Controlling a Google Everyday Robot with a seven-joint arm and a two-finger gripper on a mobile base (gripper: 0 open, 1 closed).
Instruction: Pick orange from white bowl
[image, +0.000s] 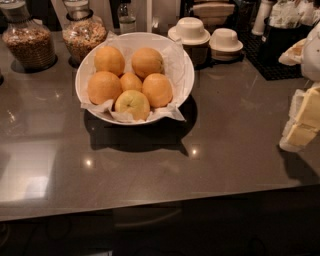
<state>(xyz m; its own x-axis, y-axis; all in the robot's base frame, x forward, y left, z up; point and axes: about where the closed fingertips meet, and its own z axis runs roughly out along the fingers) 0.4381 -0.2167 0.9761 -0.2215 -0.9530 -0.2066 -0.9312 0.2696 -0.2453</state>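
Observation:
The white bowl (79, 75) stands on the dark counter at the back centre-left, lined with crumpled white paper. It holds several oranges, among them one at the back left (109, 60), one at the back right (147, 62) and a paler, yellowish one at the front (132, 104). My gripper (303, 120) shows as cream-coloured parts at the right edge of the view, well to the right of the bowl and slightly nearer. It is apart from the bowl and holds nothing that I can see. Part of my white arm (312, 50) shows above it.
Two glass jars of grains (29, 42) (84, 32) stand behind the bowl on the left. Two small jars with white lids stand behind it on the right, beside a black mat (270, 62). The counter's front edge (160, 202) runs across the lower view.

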